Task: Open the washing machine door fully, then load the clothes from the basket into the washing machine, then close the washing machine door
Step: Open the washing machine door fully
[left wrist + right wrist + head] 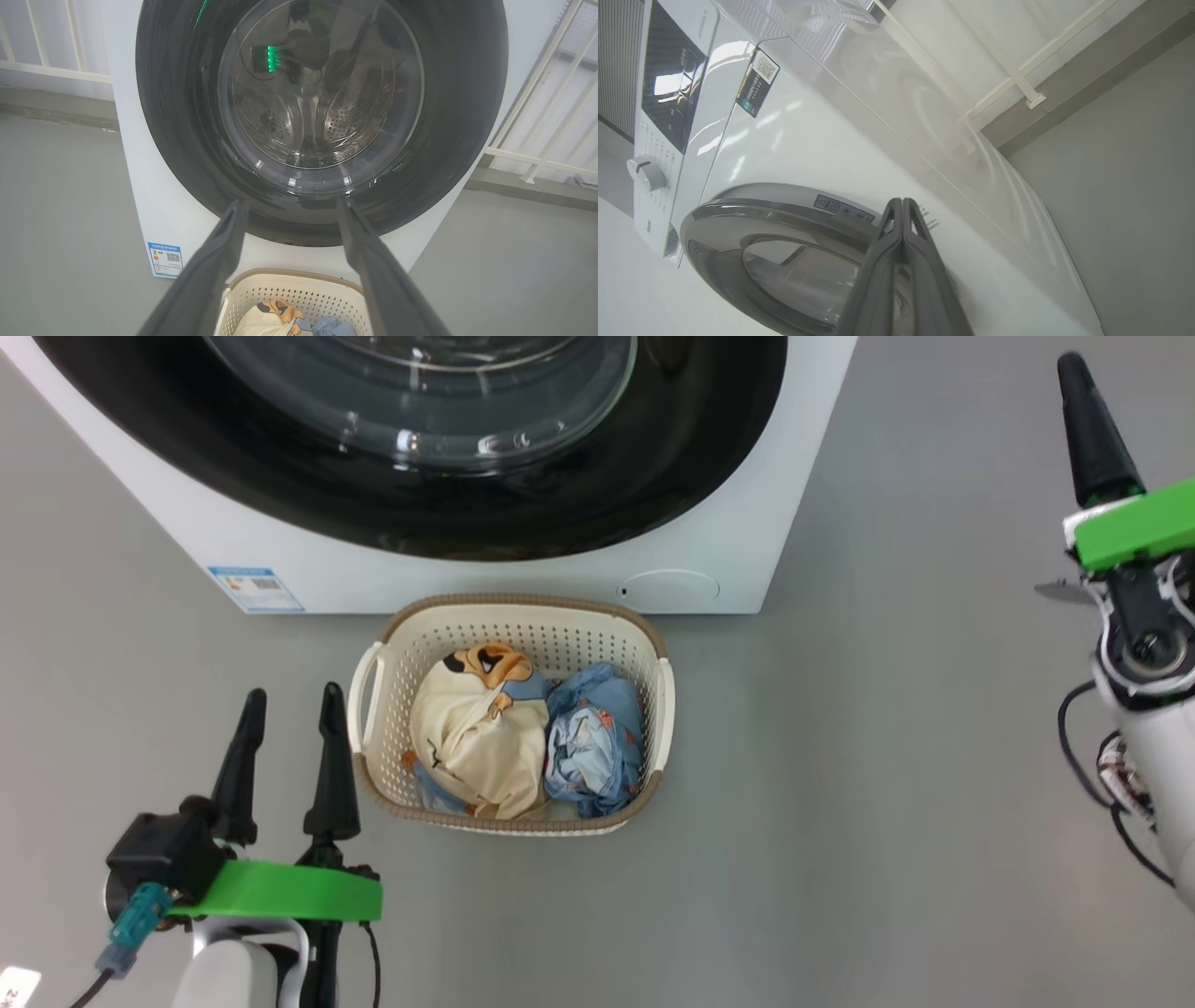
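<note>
Right gripper [902,204] closed; its wrist view shows knob [646,173].

Basket [523,607] of clothes [481,737] on the grey floor [840,803] in front of the washing machine [747,476], with a gripper off to each side.

The basket stood just in front of the machine's lower front edge, below the door [420,518] with its black rim and glass bowl. A cream garment with an orange cartoon print lay in its left part, touching a crumpled light blue garment [593,747] on the right. The left gripper [292,693] hung just beside the basket's left handle, fingers spread and pointing towards the machine. The right gripper [1074,369] was well apart near the floor's right edge, its fingers together as one dark spike. A blue label [255,588] sat at the machine's lower left corner.
</note>
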Controlling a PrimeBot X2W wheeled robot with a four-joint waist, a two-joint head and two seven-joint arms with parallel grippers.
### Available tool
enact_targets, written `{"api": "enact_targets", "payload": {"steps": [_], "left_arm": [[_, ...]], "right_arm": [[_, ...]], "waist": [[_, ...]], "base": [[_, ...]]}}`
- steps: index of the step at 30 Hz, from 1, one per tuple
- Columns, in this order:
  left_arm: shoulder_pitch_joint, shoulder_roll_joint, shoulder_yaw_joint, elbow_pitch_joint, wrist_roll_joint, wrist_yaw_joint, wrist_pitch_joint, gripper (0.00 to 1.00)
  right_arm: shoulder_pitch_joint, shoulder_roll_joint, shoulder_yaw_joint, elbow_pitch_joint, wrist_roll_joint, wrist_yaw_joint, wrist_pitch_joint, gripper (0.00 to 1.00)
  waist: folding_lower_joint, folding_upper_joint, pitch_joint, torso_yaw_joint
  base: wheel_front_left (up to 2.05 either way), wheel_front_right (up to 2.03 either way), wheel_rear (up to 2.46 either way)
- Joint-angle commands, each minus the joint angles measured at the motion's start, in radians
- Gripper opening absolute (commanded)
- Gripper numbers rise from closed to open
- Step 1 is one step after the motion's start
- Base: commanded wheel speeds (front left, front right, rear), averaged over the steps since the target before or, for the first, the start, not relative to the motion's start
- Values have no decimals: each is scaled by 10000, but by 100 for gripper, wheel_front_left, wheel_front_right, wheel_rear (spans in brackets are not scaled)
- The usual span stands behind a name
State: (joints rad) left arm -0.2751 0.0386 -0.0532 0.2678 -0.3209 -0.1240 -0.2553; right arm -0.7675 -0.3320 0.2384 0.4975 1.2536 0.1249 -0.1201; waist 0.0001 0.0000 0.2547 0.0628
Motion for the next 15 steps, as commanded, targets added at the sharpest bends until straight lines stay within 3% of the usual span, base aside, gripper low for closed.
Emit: {"api": "enact_targets", "payload": {"steps": [1, 15], "left_arm": [[-319, 133, 319, -315, 124, -38, -65, 100], [-703, 122, 258, -512, 62, -57, -65, 100]], "right_arm": [[-471, -168, 162, -124, 616, 58, 415, 0], [-2217, -558, -304, 78, 3270, 58, 2824, 0]], "waist": [[-1, 0, 352, 186], [-1, 0, 1471, 721]], "base": [[0, 0, 0], [0, 0, 0]]}}
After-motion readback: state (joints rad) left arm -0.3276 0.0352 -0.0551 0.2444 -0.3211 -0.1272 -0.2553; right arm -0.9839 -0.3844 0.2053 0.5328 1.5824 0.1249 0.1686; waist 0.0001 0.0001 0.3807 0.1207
